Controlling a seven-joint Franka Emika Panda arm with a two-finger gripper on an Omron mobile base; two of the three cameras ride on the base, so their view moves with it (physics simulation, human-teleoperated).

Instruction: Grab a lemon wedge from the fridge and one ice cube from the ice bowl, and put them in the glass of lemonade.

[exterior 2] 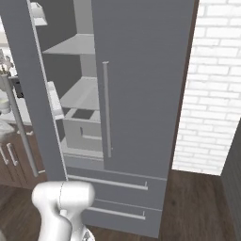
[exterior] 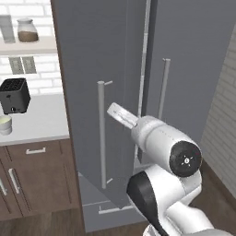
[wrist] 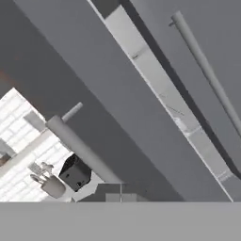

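Nearest the left base camera was the white arm [exterior: 166, 184], its dark-capped joint low and right, reaching toward the fridge [exterior: 184, 60]. At its far end the gripper [exterior: 120, 115] sat just beside the edge of the fridge's left door [exterior: 92, 69], right of that door's long bar handle [exterior: 101, 133]; its fingers were pressed together with nothing between them.

That left door stood swung open, the right door [exterior 2: 141, 84] shut. From the right base camera the gap showed pale shelves [exterior 2: 70, 47] and a grey bin [exterior 2: 82, 127] inside, with two drawers [exterior 2: 113, 188] below. I could not make out the lemon wedge on any shelf.

Left of the fridge ran a pale counter [exterior: 41, 120] over brown cabinets [exterior: 37, 179], carrying a black toaster [exterior: 14, 95] and the cream-white glass of lemonade [exterior: 4, 124] at the frame's edge. A jar [exterior: 27, 31] stood on the shelf above.
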